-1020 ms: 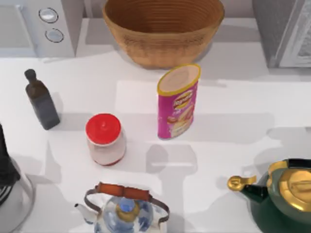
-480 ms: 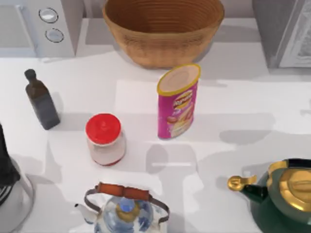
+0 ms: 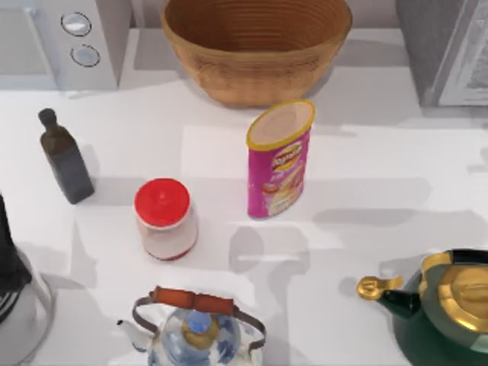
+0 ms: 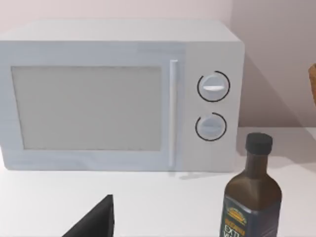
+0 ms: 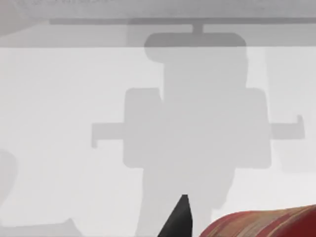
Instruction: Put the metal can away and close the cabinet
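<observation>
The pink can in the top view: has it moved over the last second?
No. The pink can stands upright in the same place, just in front of the wicker basket and right of the red-lidded jar.

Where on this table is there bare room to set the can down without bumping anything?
The widest bare patch is at the table's right, bordered by the pink can, the wicker basket and the green kettle. A smaller strip lies between the microwave, basket and dark bottle. The near-left is crowded: red-lidded jar, glass teapot.
</observation>
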Robot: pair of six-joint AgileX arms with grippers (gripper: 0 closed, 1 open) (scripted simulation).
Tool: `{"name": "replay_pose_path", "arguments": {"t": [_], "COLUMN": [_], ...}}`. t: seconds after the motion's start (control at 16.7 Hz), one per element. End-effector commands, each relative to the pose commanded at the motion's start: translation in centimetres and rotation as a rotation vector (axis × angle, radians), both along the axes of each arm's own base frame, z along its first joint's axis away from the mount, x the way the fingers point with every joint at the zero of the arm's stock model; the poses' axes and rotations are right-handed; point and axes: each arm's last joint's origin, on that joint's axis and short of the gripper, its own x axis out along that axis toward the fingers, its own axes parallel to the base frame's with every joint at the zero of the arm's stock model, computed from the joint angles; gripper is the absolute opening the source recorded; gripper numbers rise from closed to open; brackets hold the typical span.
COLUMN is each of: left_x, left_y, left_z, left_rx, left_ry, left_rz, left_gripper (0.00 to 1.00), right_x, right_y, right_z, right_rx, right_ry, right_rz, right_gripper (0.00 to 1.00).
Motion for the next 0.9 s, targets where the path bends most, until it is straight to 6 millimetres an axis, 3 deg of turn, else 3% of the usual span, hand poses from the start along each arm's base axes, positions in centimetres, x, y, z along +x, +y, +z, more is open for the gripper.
{"name": "replay_pose_path", "arguments": {"t": [0.3, 0.66, 0.78, 0.9], "left_x": [0.0, 0.0, 0.0, 0.0], "left_y": [0.0, 0.0, 0.0, 0.0], "left_z": [0.0, 0.0, 0.0, 0.0], "left_rx": [0.0, 0.0, 0.0, 0.0], "left_ry": [0.0, 0.0, 0.0, 0.0], "left_rz": [0.0, 0.0, 0.0, 0.0], "left_gripper": [1.0, 1.0, 1.0, 1.0], "right_x": [-1.9, -8.7, -12.0, -14.9], "right_y": [0.6, 3.5, 4.7, 5.6], "right_z": [1.5, 3.3, 2.5, 0.1], "right_rx": [-0.027, -0.089, -0.098, -0.093], "right_ry": [-0.146, -0.509, -0.639, -0.746], "right_rz": [0.006, 0.049, 0.061, 0.066], "right_gripper": [0.0, 0.0, 0.0, 0.0]}}
